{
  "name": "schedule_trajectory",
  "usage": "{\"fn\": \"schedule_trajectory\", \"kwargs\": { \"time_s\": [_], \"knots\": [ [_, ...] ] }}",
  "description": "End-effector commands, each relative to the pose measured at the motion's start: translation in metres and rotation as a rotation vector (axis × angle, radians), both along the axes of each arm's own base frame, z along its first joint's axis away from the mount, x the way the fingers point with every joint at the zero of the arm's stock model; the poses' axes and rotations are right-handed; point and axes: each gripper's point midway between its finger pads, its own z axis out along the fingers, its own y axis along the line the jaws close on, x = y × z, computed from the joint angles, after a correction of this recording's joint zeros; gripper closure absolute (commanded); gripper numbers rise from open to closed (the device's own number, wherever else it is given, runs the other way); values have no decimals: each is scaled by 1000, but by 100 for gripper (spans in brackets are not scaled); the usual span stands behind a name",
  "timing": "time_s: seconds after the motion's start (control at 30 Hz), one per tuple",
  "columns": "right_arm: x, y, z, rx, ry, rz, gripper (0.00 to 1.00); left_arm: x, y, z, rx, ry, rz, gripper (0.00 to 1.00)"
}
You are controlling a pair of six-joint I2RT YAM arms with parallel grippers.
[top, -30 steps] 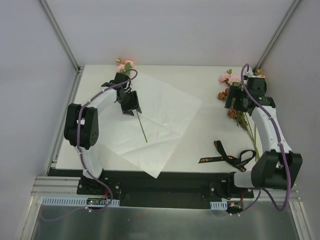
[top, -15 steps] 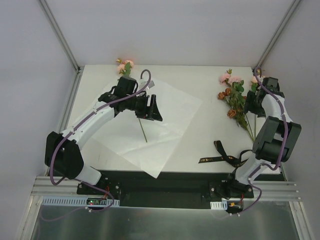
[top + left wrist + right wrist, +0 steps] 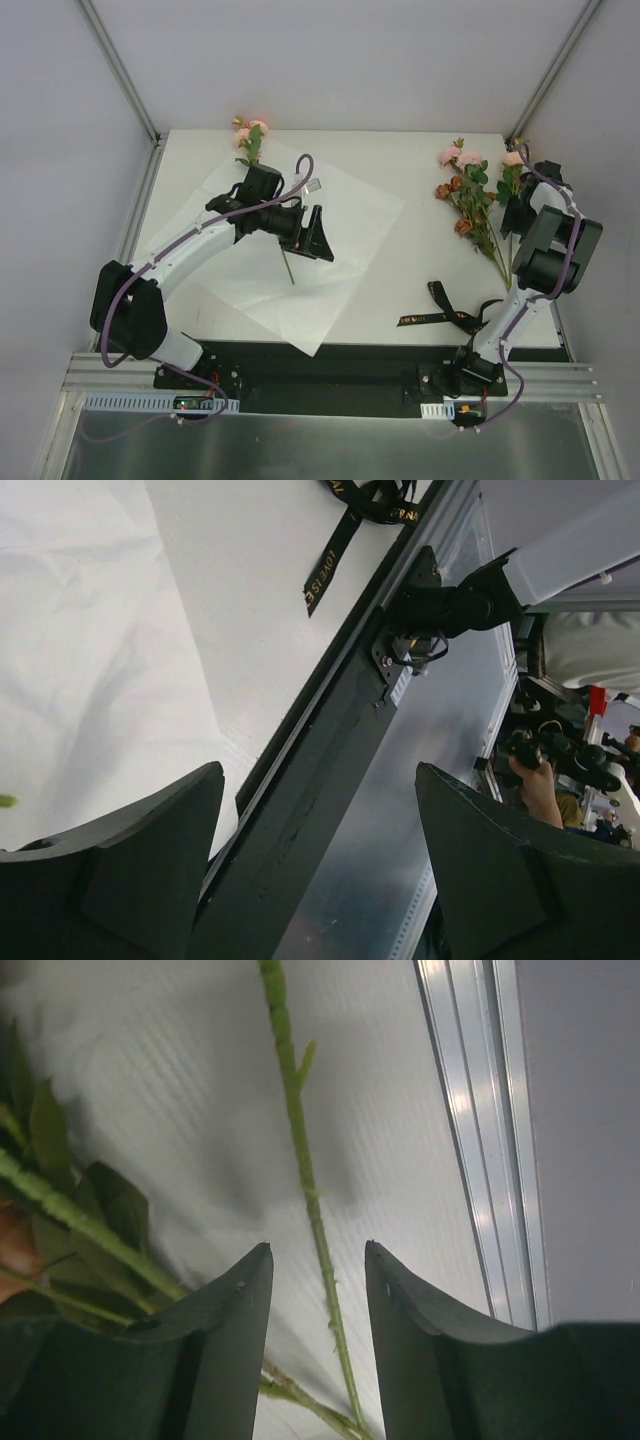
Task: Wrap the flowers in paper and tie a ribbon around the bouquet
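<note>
The left pincer (image 3: pixel 318 775) is held above the large, thin, white, faintly translucent sheet of paper (image 3: pixel 340 205), jaws spread wide, nothing caught between them. The paper is spread flat on the left half of the white table (image 3: pixel 420 150), and one thin-stemmed pink flower (image 3: pixel 250 132) is already laid across it, bloom at the far left corner. Over on the right, the loose bunch of pink, peach and rust-brown artificial flowers (image 3: pixel 465 190) is lying on bare table, well apart from the paper. The long, narrow black satin ribbon (image 3: pixel 450 315) with gold lettering is left curled near the front edge.

The right pincer (image 3: pixel 318 1255) is set over a single slender green stem (image 3: pixel 300 1140) just beside the bunch. The stem is straddled, jaws apart, a gap visible on either side, so no clamp is made yet. The step in hand is judged to be gathering stems onto the sheet.

A light load is to be expected. The stem looks wiry, thin and probably slick, so it could be rolled or twisted out of a loose pinch. Hold is best taken on the bare stretch below the leaves, never on the soft bloom, which would be crushed. The paper looks flimsy, easily creased or dragged, and is best taken by an edge or corner
</note>
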Motion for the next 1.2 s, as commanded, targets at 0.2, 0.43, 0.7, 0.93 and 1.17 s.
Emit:
{"fn": "schedule_trajectory", "kwargs": {
  "time_s": [0.2, 0.43, 0.7, 0.93, 1.17],
  "knots": [
    [21, -13, -16, 46, 37, 56, 74, -3, -6, -1, -32, 0, -45, 22],
    [44, -20, -5, 5, -75, 64, 100, 9, -1, -13, 5, -1, -3, 22],
    [49, -29, 69, -263, -319, 16, 100, 19, 0, -34, 41, 28, 48, 23],
    [74, -12, 147, -488, -520, 41, 100, 30, 4, -37, 65, 41, 109, 24],
    [78, 0, 225, -633, -657, 16, 99, 26, 28, -23, 91, 12, 263, 22]
  ]
}}
